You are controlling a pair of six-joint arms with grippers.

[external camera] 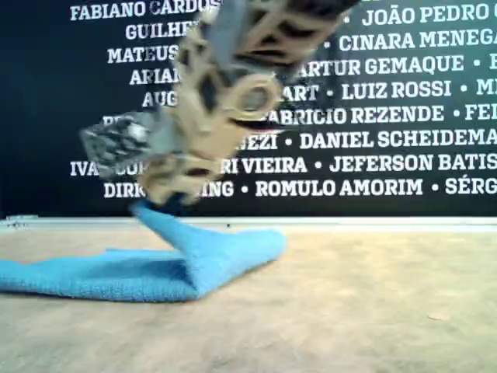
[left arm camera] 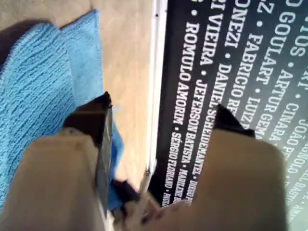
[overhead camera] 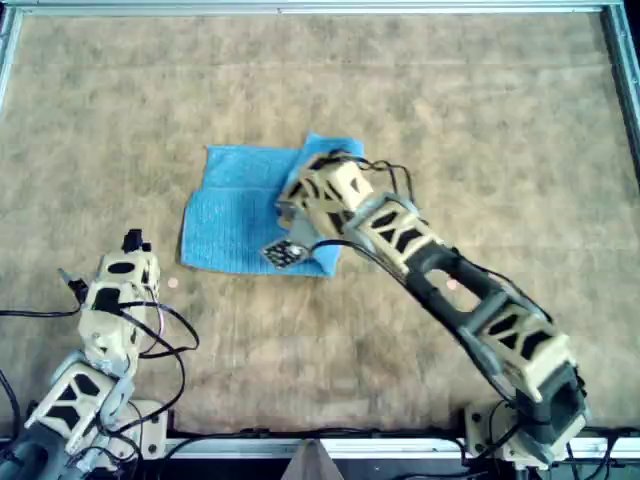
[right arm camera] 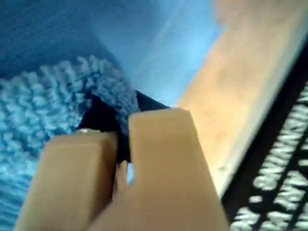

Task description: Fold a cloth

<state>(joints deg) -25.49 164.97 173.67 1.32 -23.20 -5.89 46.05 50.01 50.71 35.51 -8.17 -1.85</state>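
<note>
Cloths: one, light blue cloth (overhead camera: 240,210), a fold of it nipped between the right gripper's fingers
Arms: two
Grippers: two; right gripper (right arm camera: 122,144) closed tight on the cloth's edge, left gripper (left arm camera: 159,120) with fingers spread, nothing between them, the cloth lying beyond its tips
Tables: one, brown table (overhead camera: 480,130) under both grippers
Walls: one, dark name wall (external camera: 404,116) past the right gripper
</note>
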